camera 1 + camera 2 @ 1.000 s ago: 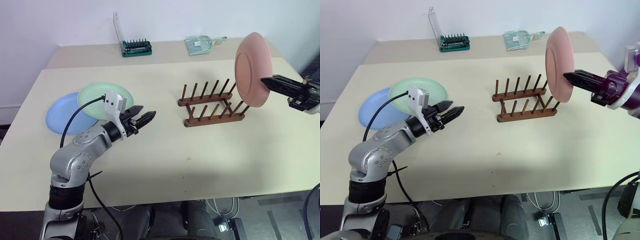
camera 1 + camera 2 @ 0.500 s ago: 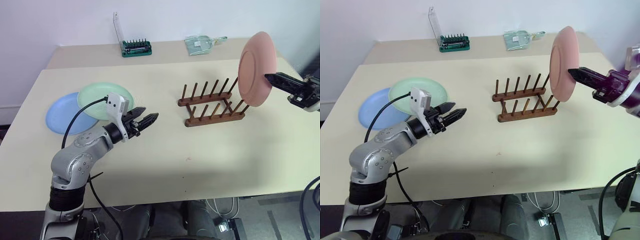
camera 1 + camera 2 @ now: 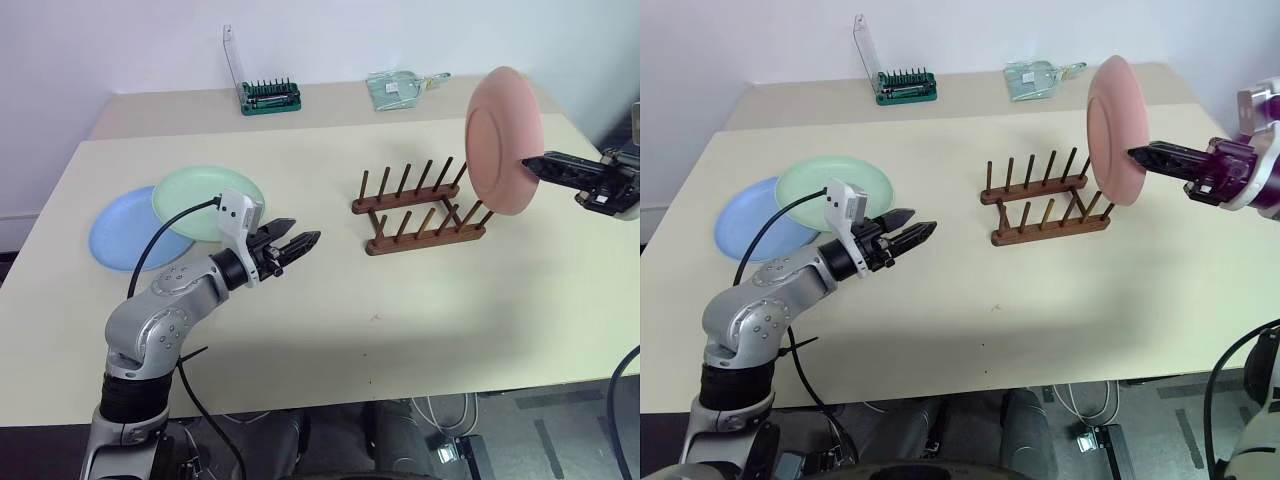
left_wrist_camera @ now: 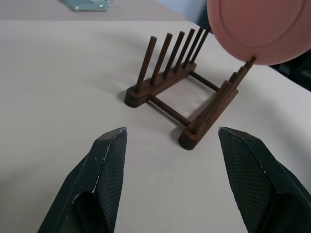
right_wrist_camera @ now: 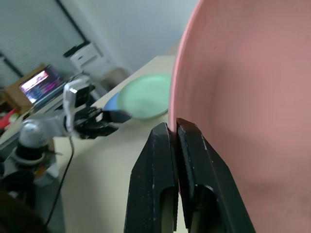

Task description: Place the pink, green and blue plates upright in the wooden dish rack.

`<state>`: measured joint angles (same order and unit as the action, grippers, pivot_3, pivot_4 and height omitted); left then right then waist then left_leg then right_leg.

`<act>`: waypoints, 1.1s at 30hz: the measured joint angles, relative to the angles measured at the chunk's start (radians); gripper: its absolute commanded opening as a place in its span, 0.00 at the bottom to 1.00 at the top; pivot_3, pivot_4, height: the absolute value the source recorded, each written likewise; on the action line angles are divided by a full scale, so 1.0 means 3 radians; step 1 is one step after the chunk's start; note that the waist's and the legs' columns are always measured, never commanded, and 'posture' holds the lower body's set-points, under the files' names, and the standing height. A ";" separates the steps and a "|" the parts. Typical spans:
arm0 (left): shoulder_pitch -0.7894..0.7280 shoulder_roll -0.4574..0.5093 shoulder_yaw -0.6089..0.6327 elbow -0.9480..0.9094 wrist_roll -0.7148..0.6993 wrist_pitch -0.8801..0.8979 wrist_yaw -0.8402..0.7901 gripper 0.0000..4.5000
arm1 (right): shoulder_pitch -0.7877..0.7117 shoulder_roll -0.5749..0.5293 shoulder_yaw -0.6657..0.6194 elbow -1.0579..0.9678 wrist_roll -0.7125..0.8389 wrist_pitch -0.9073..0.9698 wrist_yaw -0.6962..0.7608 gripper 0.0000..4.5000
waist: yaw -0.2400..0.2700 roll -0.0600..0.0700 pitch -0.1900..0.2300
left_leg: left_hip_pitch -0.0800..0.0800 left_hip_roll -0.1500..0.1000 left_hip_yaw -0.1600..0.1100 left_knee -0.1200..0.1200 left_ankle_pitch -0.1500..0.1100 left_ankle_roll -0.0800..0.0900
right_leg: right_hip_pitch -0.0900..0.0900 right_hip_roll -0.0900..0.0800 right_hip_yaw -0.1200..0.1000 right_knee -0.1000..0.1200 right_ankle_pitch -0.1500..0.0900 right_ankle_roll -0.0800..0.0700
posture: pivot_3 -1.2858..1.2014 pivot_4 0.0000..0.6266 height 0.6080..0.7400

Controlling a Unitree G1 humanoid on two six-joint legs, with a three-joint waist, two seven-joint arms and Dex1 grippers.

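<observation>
The pink plate (image 3: 503, 140) hangs upright in the air just above the right end of the wooden dish rack (image 3: 420, 205), not touching it. My right gripper (image 3: 530, 163) is shut on its rim, and its fingers (image 5: 160, 160) pinch the plate's edge. The rack holds no plates. The green plate (image 3: 190, 190) lies flat at the table's left, overlapping the blue plate (image 3: 120, 230). My left gripper (image 3: 305, 240) hovers open over the table between those plates and the rack, pointing at the rack (image 4: 170, 87), with nothing between its fingers.
A green tray of screwdriver bits (image 3: 270, 97) and a clear plastic pack (image 3: 400, 88) sit on the far table behind. Bare tabletop (image 3: 400, 320) stretches in front of the rack to the near edge.
The pink plate has swivelled a little in my right gripper's hold, staying above the rack's right end. My left gripper has stayed open and in place.
</observation>
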<state>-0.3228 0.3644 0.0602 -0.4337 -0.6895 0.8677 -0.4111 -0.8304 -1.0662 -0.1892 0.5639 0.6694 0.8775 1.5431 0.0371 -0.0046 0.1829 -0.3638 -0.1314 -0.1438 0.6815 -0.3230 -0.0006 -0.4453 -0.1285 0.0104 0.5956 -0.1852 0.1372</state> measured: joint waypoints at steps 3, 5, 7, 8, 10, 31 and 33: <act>0.0008 0.0001 0.0003 -0.0001 -0.0006 0.0003 0.0000 0.68 | -0.0008 -0.0014 0.0017 -0.0101 0.0012 0.0118 0.0044 0.00 | 0.0004 0.0000 0.0000 | 0.0000 0.0000 0.0001 0.0000 0.0000 0.0000 | 0.0000 0.0000 0.0001 0.0000 0.0000 0.0000 | 0.52 0.24 1.00; 0.0008 0.0001 0.0003 -0.0001 -0.0027 0.0003 0.0001 0.68 | -0.0007 -0.0014 0.0013 -0.0178 0.0047 0.0214 0.0046 0.00 | 0.0003 0.0000 0.0000 | 0.0000 0.0000 0.0001 0.0000 0.0000 0.0000 | -0.0001 0.0000 0.0002 0.0000 0.0000 0.0000 | 0.52 0.24 1.00; 0.0008 0.0001 0.0003 -0.0002 -0.0043 0.0003 0.0002 0.68 | -0.0003 -0.0013 -0.0010 -0.0229 0.0087 0.0315 0.0026 0.00 | 0.0004 0.0000 0.0000 | 0.0000 0.0000 0.0002 0.0000 0.0000 0.0000 | -0.0001 0.0000 0.0003 0.0000 0.0000 0.0000 | 0.52 0.24 1.00; 0.0008 0.0001 0.0002 -0.0002 -0.0048 0.0003 0.0003 0.68 | 0.0010 -0.0013 -0.0029 -0.0252 0.0106 0.0344 0.0012 0.00 | 0.0005 0.0000 0.0000 | 0.0000 0.0000 0.0002 0.0000 0.0000 0.0000 | -0.0001 0.0000 0.0003 0.0000 0.0000 0.0000 | 0.52 0.24 1.00; 0.0008 0.0001 0.0001 -0.0002 -0.0064 0.0004 0.0002 0.68 | 0.0034 0.0002 -0.0081 -0.0282 0.0137 0.0403 -0.0066 0.00 | 0.0005 0.0000 0.0000 | 0.0000 0.0000 0.0003 0.0001 0.0000 0.0000 | -0.0001 0.0000 0.0004 0.0000 0.0001 0.0001 | 0.52 0.24 1.00; -0.0023 0.0021 -0.0007 -0.0003 -0.0072 0.0046 0.0001 0.69 | 0.0178 0.0201 -0.0386 0.0089 0.0069 0.0233 -0.0591 0.63 | -0.0001 0.0002 0.0000 | 0.0001 0.0001 0.0010 0.0001 -0.0001 0.0001 | -0.0003 0.0003 0.0010 0.0000 0.0004 0.0002 | 0.52 0.24 1.00; -0.0021 0.0021 -0.0007 -0.0005 -0.0073 0.0050 0.0004 0.69 | 0.0148 0.0230 -0.0407 0.0091 0.0015 0.0029 -0.0725 0.63 | 0.0000 0.0002 0.0000 | 0.0001 0.0001 0.0011 0.0001 -0.0001 0.0001 | -0.0003 0.0003 0.0011 0.0000 0.0004 0.0002 | 0.52 0.24 1.00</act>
<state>-0.3290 0.3707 0.0579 -0.4351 -0.7113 0.8828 -0.4098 -0.7861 -0.9972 -0.3113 0.5912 0.6739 0.8861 1.3256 0.0371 -0.0040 0.1830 -0.3636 -0.1311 -0.1406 0.6818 -0.3233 -0.0002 -0.4463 -0.1277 0.0137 0.5956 -0.1840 0.1379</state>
